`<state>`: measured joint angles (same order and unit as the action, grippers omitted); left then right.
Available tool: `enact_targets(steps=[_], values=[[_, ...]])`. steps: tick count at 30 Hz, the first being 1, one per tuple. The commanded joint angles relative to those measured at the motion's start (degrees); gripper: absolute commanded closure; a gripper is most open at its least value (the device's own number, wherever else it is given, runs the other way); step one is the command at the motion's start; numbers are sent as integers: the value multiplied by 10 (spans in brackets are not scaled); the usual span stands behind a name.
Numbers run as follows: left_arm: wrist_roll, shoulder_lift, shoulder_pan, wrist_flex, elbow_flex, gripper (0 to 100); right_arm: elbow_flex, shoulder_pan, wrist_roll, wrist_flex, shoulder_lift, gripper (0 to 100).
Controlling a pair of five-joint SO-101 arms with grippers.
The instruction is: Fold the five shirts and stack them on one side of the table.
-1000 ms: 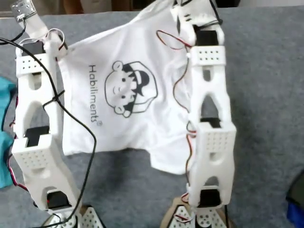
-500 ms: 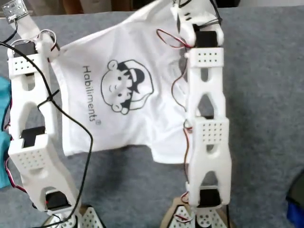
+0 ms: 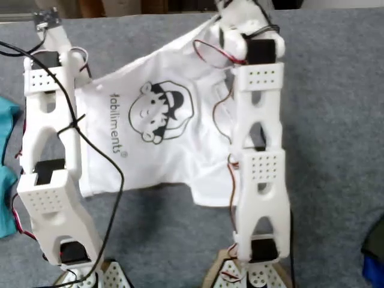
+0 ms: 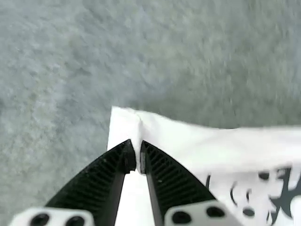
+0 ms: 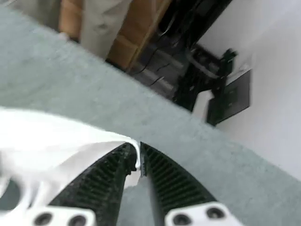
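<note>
Grey felt covers the counter [image 3: 336,120], with wooden furniture and dark equipment beyond its far edge. At the far left, the left pincer [image 4: 138,160] is closed on a corner of the white shirt [image 3: 156,150]. The right pincer [image 5: 138,162] is clamped on the shirt's far edge near the counter's back, so that edge hangs stretched between the two. The rest of the shirt slopes down to the felt between the arms, and a sleeve spreads beside the right arm's base. Its print lies sideways, lettering on the left arm's side of the cartoon face, so its long axis runs from arm to arm. A black cable [image 3: 102,150] loops over its left part. Teal cloth [image 3: 6,120] lies at the left edge and a dark blue thing [image 3: 375,252] at the right. Bare felt lies right of the right arm and in front of the shirt.
</note>
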<state>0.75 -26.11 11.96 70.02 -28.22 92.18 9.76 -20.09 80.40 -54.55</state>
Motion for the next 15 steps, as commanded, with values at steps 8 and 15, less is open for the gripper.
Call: enact_targets(steps=[8, 15], values=[[19, 78, -3, 128, -106, 981, 27, 44, 47, 221, 107, 993], [40, 124, -2, 215, -107, 981, -65, 22, 67, 222, 188, 993]])
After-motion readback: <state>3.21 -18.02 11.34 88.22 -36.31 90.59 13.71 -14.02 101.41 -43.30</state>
